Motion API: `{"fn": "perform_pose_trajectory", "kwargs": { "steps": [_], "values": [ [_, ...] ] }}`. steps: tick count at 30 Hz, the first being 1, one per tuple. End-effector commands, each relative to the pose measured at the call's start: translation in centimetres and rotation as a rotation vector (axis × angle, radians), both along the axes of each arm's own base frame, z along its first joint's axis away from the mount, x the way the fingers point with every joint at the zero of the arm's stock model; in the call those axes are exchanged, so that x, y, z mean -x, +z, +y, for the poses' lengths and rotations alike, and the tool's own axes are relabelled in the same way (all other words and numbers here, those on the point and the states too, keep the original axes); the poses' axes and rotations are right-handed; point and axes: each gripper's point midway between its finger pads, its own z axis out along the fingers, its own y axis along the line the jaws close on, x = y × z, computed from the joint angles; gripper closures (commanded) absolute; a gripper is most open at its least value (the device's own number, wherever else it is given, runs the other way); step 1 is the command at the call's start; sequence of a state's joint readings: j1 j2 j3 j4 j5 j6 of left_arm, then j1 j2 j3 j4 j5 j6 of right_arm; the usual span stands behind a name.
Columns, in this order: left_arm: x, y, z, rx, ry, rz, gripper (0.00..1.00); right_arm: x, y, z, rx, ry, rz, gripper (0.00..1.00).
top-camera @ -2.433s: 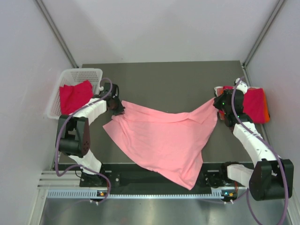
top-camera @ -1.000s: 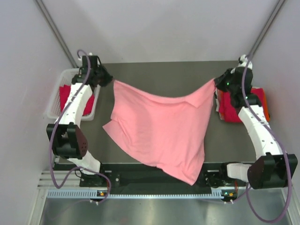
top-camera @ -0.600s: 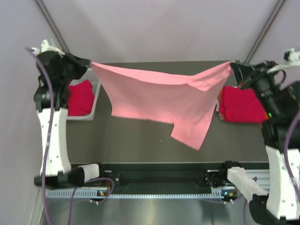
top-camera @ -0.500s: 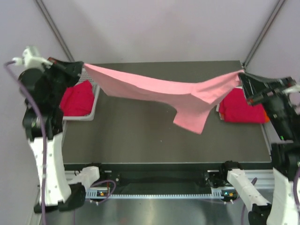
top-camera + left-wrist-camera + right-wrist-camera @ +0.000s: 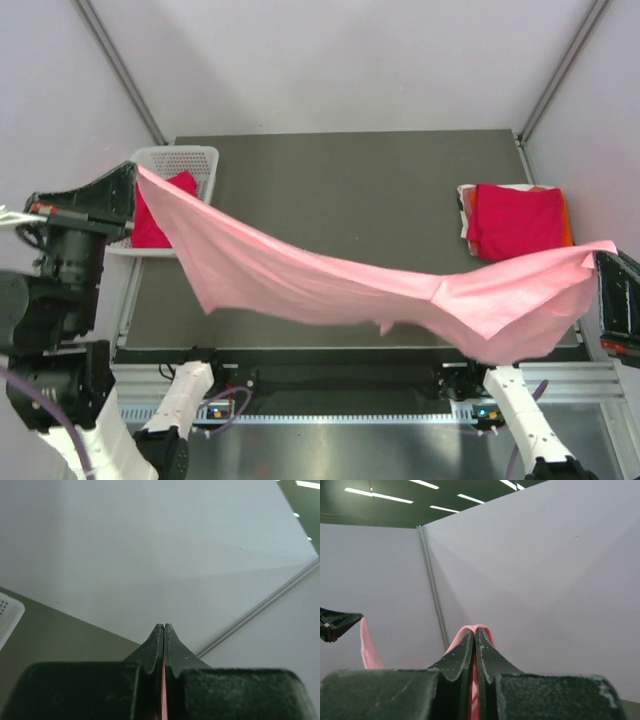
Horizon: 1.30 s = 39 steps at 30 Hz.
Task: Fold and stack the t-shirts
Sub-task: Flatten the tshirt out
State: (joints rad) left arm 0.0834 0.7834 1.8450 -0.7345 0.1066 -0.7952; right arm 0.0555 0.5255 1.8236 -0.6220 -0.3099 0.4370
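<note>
Two grippers hold one light pink t-shirt (image 5: pixel 330 290) in the air btwn them, spread wide across the near half of the table (image 5: pixel 350 180). We see the left gripper (image 5: pixel 133 178) raised at the left edge of the top view, just beside the white basket (image 5: pixel 185 158), pinching one corner of the shirt. The right gripper (image 5: pixel 603 262) sits at the far right edge, w/ the opposite corner nipped in its tips. The cloth sags in a long shallow curve from upper left to lower right. A bunched, wrinkled part hangs lowest near the right end, over the table's front edge. We can't tell whether any of it touches the table.

Left wrist view: both fingers (image 5: pixel 152 650) are pressed together, w/ a thin pink sliver in the seam btwn them. Right wrist view: same, fingers (image 5: pixel 462 652) closed tight w/ pink cloth bulging over the tips and running down the gap. That view also catches the left gripper far off at the left, pink cloth trailing down from it.

Other shirts: a loose crimson t-shirt (image 5: pixel 152 228) lies in the basket, partly hidden behind the pink one. On the right side of the table a folded crimson t-shirt (image 5: pixel 520 220) tops a small stack, w/ an orange edge (image 5: pixel 568 232) peeking out at its right and a white edge (image 5: pixel 464 205) at its left. We see the stack well apart from the basket. The pink shirt's right end hangs nearer the camera w/o covering it.
</note>
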Motion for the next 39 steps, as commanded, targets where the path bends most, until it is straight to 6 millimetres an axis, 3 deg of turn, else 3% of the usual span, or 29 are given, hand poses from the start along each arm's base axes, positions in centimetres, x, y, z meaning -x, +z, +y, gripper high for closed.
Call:
{"fn": "perform_pose_trajectory", "kwargs": {
  "steps": [1, 5, 6, 7, 10, 11, 13, 14, 15, 16, 17, 18, 19, 20, 21, 24, 25, 26, 27, 28, 29, 30, 31, 32, 34, 35, 37, 38, 39],
  "values": [
    [-8.1, -5.5, 1.2, 0.063, 0.026, 0.25, 1.0, -9.3, -1.6, -0.6, -0.014, -0.068, 0.212, 1.0],
    [-14.2, -10.6, 1.4, 0.088, 0.013, 0.384, 1.0, -17.9, -4.3, -0.2, -0.025, -0.063, 0.378, 1.0],
    [-15.8, -12.9, 1.4, 0.104, 0.004, 0.43, 1.0, -20.1, -5.9, -0.2, -0.04, -0.061, 0.434, 1.0],
    [-17.5, -13.6, 1.3, 0.113, -0.004, 0.43, 1.0, -22.8, -7.2, -0.1, -0.045, -0.062, 0.49, 1.0],
    [-21.9, -17.1, 1.1, 0.144, -0.038, 0.487, 1.0, -27.1, -9.0, 0.6, -0.068, -0.028, 0.551, 1.0],
    [-22.9, -17.7, 1.0, 0.147, -0.048, 0.498, 1.0, -29.7, -9.8, 0.8, -0.071, -0.021, 0.583, 1.0],
    [-25.7, -16.2, 0.8, 0.129, -0.072, 0.473, 1.0, -32.2, -8.5, 1.5, -0.065, 0.014, 0.587, 1.0],
    [-26.5, -15.5, 0.9, 0.127, -0.072, 0.46, 1.0, -33.9, -10.1, 1.5, -0.058, 0.008, 0.641, 1.0],
    [-27.3, -14.7, 1.1, 0.11, -0.064, 0.437, 1.0, -33.7, -7.2, 1.5, -0.047, 0.008, 0.584, 1.0],
    [-28.9, -14.8, 1.4, 0.104, -0.057, 0.447, 1.0, -35.9, -7.7, 1.5, -0.041, 0.003, 0.618, 1.0],
    [-29.4, -14.0, 1.7, 0.094, -0.046, 0.443, 1.0, -36.4, -7.5, 1.5, -0.036, -0.003, 0.634, 1.0],
    [-29.3, -10.0, 2.0, 0.07, -0.038, 0.364, 1.0, -35.3, -3.5, 1.1, -0.04, -0.016, 0.546, 1.0],
    [-31.0, -10.3, 2.1, 0.068, -0.042, 0.38, 1.0, -37.3, -3.8, 1.0, -0.041, -0.013, 0.572, 1.0],
    [-30.5, -6.6, 2.2, 0.058, -0.049, 0.305, 1.0, -37.3, -3.1, 1.0, -0.041, 0.0, 0.567, 1.0],
    [-30.9, -6.1, 2.8, 0.07, -0.05, 0.3, 1.0, -35.9, -0.4, 1.6, -0.044, 0.053, 0.506, 1.0],
    [-32.9, -6.2, 2.9, 0.105, -0.113, 0.294, 1.0, -37.4, -1.1, 0.9, -0.057, 0.086, 0.526, 1.0],
    [-33.1, -6.7, 2.6, 0.105, -0.131, 0.302, 1.0, -36.9, -0.7, 1.0, -0.055, 0.092, 0.499, 1.0],
    [-34.0, -9.4, 2.6, 0.117, -0.138, 0.356, 1.0, -38.8, -4.6, 0.9, -0.064, 0.089, 0.589, 1.0],
    [-34.1, -9.7, 2.4, 0.113, -0.156, 0.336, 1.0, -39.2, -6.1, 0.8, -0.072, 0.086, 0.612, 1.0],
    [-34.3, -11.2, 2.1, 0.116, -0.172, 0.358, 1.0, -38.3, -5.7, 0.6, -0.075, 0.082, 0.568, 1.0],
    [-35.1, -15.9, 2.1, 0.143, -0.178, 0.446, 1.0, -39.9, -10.8, 0.2, -0.093, 0.076, 0.678, 1.0],
    [-35.0, -16.7, 1.9, 0.144, -0.185, 0.443, 1.0, -40.1, -12.5, 0.0, -0.115, 0.079, 0.713, 1.0],
    [-35.0, -18.6, 1.8, 0.151, -0.191, 0.474, 1.0, -39.3, -13.0, -0.1, -0.121, 0.081, 0.704, 1.0],
    [-34.9, -22.7, 1.7, 0.166, -0.198, 0.554, 1.0, -39.9, -17.8, -0.4, -0.143, 0.073, 0.804, 1.0],
    [-34.2, -25.3, 1.6, 0.163, -0.198, 0.584, 1.0, -38.9, -20.3, -0.7, -0.158, 0.056, 0.831, 1.0],
    [-33.5, -29.3, 1.6, 0.171, -0.189, 0.662, 1.0, -38.8, -24.6, -0.8, -0.172, 0.052, 0.917, 1.0],
    [-32.4, -31.5, 1.8, 0.165, -0.17, 0.701, 1.0, -37.6, -27.0, -0.7, -0.171, 0.05, 0.949, 1.0],
    [-31.4, -34.5, 1.7, 0.17, -0.166, 0.767, 1.0, -37.0, -30.3, -0.8, -0.177, 0.04, 1.015, 1.0],
    [-30.6, -35.1, 1.6, 0.168, -0.164, 0.779, 1.0, -36.5, -31.5, -0.7, -0.175, 0.04, 1.034, 1.0]
  ]
}}
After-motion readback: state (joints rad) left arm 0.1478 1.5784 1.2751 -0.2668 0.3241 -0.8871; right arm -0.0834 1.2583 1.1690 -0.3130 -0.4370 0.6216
